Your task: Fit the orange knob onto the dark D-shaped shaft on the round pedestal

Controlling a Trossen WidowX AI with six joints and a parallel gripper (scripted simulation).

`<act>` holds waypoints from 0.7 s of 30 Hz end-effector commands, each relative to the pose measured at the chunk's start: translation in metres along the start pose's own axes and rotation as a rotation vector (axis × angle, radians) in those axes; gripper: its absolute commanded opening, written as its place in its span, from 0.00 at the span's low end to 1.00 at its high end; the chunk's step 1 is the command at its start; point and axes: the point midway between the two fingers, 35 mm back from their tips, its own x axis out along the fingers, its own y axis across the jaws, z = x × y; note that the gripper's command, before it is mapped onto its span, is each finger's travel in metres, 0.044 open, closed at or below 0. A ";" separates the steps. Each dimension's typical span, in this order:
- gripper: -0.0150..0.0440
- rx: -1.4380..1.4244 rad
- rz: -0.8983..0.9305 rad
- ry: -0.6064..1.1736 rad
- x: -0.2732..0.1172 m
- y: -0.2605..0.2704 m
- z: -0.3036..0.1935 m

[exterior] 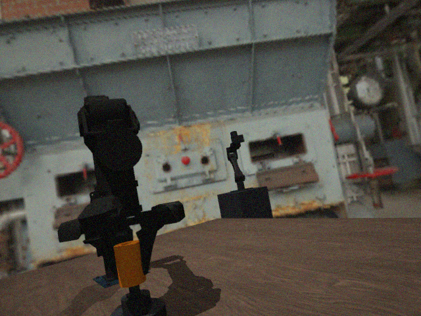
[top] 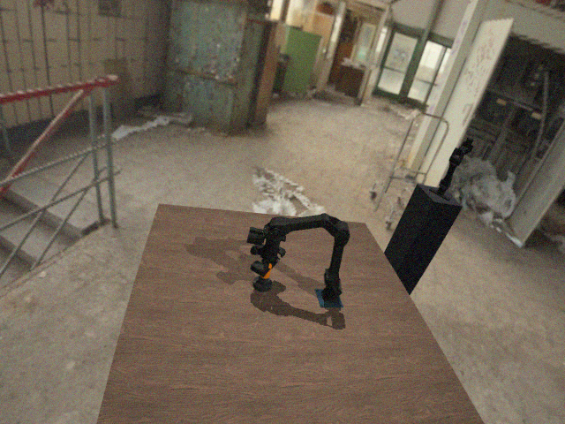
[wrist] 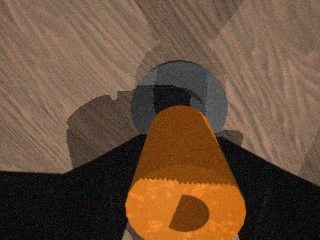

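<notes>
The orange knob [top: 267, 271] [exterior: 129, 263] [wrist: 182, 145] is a cylinder, held between the fingers of my gripper [top: 267, 274] [exterior: 130, 266] [wrist: 180, 142], which is shut on it. The wrist view shows its D-shaped hole [wrist: 191, 214], with the flat side on the left and slanted. The dark round pedestal [top: 262, 285] [exterior: 141, 303] [wrist: 217, 95] is directly below the knob. In the exterior view a short stretch of the dark shaft [exterior: 134, 289] shows between the knob's lower end and the pedestal, so the knob is not against the pedestal. The knob hides the shaft's top, and the shaft's flat side cannot be seen.
The arm's base stands on a blue plate [top: 336, 303] [exterior: 104, 282] on the wooden table [top: 282, 365] [exterior: 289, 258] [wrist: 60, 45]. A second dark arm [top: 449, 175] [exterior: 235, 166] stands on a black block [top: 422, 239] [exterior: 245, 204] beyond the table edge. Shadows fall around the pedestal.
</notes>
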 end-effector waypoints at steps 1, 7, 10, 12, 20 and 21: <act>0.25 0.027 0.001 -0.004 -0.003 0.000 0.001; 0.25 0.211 0.002 -0.004 0.000 0.001 0.002; 0.25 0.211 0.002 -0.004 0.001 0.000 0.001; 0.25 0.211 0.002 -0.004 0.001 0.000 0.001; 0.25 0.211 0.002 -0.004 0.002 0.000 0.001; 0.25 0.211 0.002 -0.004 0.002 0.001 0.001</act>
